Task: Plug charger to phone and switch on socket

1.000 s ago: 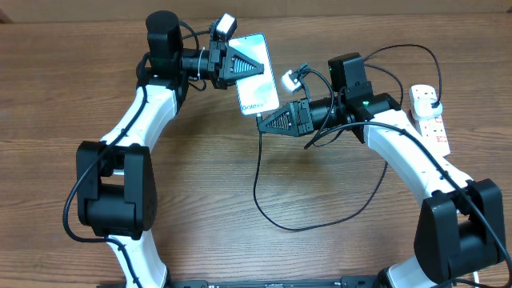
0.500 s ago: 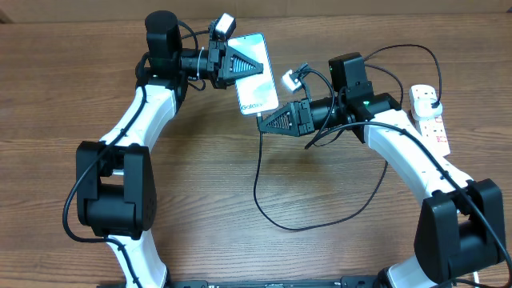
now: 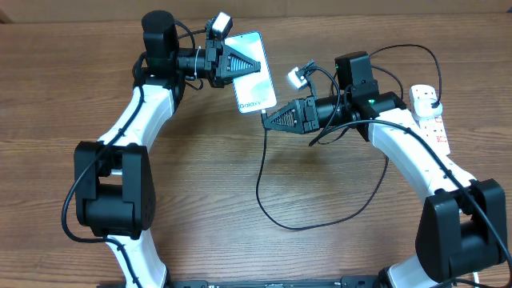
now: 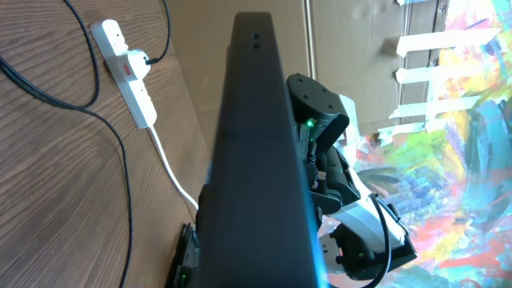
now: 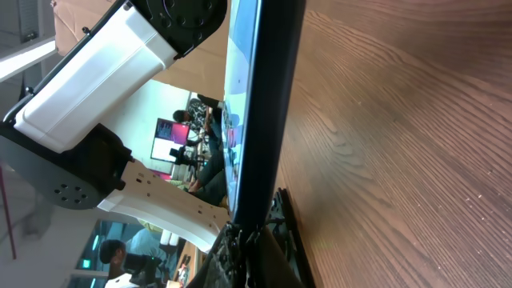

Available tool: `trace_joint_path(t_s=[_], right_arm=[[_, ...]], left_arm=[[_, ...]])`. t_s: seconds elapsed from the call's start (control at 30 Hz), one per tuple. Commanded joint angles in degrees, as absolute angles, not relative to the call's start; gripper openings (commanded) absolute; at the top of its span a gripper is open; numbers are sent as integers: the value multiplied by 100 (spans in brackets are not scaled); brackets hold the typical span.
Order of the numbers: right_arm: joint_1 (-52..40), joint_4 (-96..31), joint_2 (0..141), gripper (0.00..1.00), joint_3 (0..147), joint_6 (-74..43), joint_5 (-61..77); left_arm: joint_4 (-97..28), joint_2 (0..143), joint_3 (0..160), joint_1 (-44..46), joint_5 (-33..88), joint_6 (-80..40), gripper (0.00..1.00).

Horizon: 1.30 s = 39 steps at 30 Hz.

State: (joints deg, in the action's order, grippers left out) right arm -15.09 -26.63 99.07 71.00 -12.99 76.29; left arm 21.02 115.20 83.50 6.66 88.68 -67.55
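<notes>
Phone [image 3: 258, 88]: slim smartphone, black frame, lit pale-blue screen with a white band of text at its near end; lifted off the wooden table [image 3: 200, 200] and clamped between the closed fingers of the left gripper [image 3: 256, 64], which grips it across the screen's upper half, so the text end juts out past the fingertips toward the right gripper [image 3: 269, 122]. In the left wrist view the phone [image 4: 256, 160] shows edge-on as a dark bar running straight out from the camera. Right gripper: fingers closed on the connector end of the charger [image 3: 258, 184], tip held at the phone's lower edge, touching or just beside it; whether the connector is seated in the port cannot be told. In the right wrist view the phone [image 5: 260, 104] stands edge-on directly ahead of the fingertips. Charger cable: thin, black, dropping from under the right gripper, looping wide over the table below that arm, then rising behind it to the socket [image 3: 434, 124]. Socket: white power strip with small red switches, lying well behind the right gripper beside its arm, a white plug [image 3: 432, 98] in its far end, a white cord [image 4: 172, 172] trailing from it.
</notes>
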Motion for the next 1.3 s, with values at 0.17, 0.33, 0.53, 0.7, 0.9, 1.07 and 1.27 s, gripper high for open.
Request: trace_joint_path(t_s=[0.17, 0.33, 0.53, 0.7, 0.9, 1.07, 1.27], right_arm=[[-1643, -2622, 9920, 4, 7072, -1219, 7682], [-1645, -2626, 9920, 4, 7072, -1221, 7684], [-1645, -2641, 9920, 4, 7072, -1221, 7684], [-1645, -2639, 9920, 4, 7072, -1219, 7684], [-1645, -2617, 9920, 4, 7072, -1219, 7684], [-1645, -2615, 9920, 4, 7072, -1219, 7682], [-1645, -2598, 9920, 4, 7072, -1221, 7682]], left_arm=[[2150, 11504, 8405, 679, 9050, -6639, 4], [2150, 11504, 8405, 679, 9050, -6619, 4], [2150, 11504, 8405, 679, 9050, -6591, 4], [2150, 11504, 8405, 679, 9050, -6573, 4], [2147, 11504, 8405, 690, 9052, -6560, 4], [2147, 11504, 8405, 694, 9050, -6530, 4], [2150, 11504, 8405, 733, 9052, -6514, 4]])
